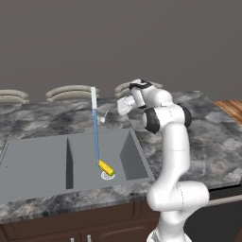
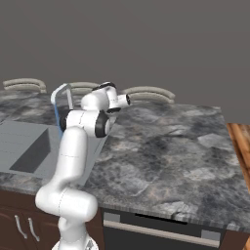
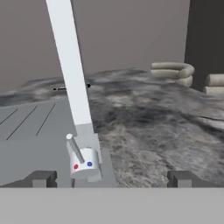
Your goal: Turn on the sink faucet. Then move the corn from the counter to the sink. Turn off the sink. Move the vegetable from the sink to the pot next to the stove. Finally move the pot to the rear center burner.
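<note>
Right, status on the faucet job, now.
Gripper open, lined up on the faucet lever, not touching. Water running; corn in the sink on the drain. Nothing between fingers and lever.

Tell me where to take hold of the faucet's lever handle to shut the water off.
Grip the thin lever handle near its free upper end, coming level from the counter side, as the open end effector already faces it. It slants up from the small round base, so fingertips can straddle it.
</note>
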### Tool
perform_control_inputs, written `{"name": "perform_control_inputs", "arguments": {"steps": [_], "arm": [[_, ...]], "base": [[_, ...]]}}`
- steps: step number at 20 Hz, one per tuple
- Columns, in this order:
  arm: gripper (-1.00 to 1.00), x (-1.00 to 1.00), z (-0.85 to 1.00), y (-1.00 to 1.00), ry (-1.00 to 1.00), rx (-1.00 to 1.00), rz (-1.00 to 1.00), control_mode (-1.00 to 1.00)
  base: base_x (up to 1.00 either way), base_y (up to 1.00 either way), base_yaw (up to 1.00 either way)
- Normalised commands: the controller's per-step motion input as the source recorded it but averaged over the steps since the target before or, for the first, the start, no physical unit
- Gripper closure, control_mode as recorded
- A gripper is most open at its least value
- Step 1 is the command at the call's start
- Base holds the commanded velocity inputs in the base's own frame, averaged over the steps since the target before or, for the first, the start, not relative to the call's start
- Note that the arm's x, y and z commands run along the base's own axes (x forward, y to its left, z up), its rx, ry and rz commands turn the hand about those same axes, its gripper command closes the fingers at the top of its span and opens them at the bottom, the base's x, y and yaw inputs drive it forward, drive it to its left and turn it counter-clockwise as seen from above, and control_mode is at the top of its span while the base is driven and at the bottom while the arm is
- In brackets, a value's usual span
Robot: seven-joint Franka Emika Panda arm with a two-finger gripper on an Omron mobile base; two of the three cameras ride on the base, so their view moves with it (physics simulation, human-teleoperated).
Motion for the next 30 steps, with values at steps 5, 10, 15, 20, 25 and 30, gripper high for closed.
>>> {"name": "perform_control_inputs", "arguments": {"steps": [5, 10, 15, 20, 25, 30], "arm": [[-1.00, -0.49, 0.00, 0.22, -0.11, 0.00, 0.01, -1.00], [-1.00, -0.76, 0.00, 0.00, -0.12, 0.00, 0.00, -1.00], [-1.00, -0.52, 0.15, 0.01, -0.07, 0.00, 0.00, -1.00], [-1.00, 0.01, 0.14, 0.18, 0.00, 0.00, 0.00, -1.00], [-1.00, 0.16, 0.02, 0.01, 0.00, 0.00, 0.00, -1.00], [-1.00, 0.15, 0.00, -0.05, 0.00, 0.00, 0.00, -1.00]], "base": [[0.00, 0.00, 0.00], [0.00, 0.00, 0.00], [0.00, 0.00, 0.00], [0.00, 0.00, 0.00], [0.00, 0.00, 0.00], [0.00, 0.00, 0.00]]}}
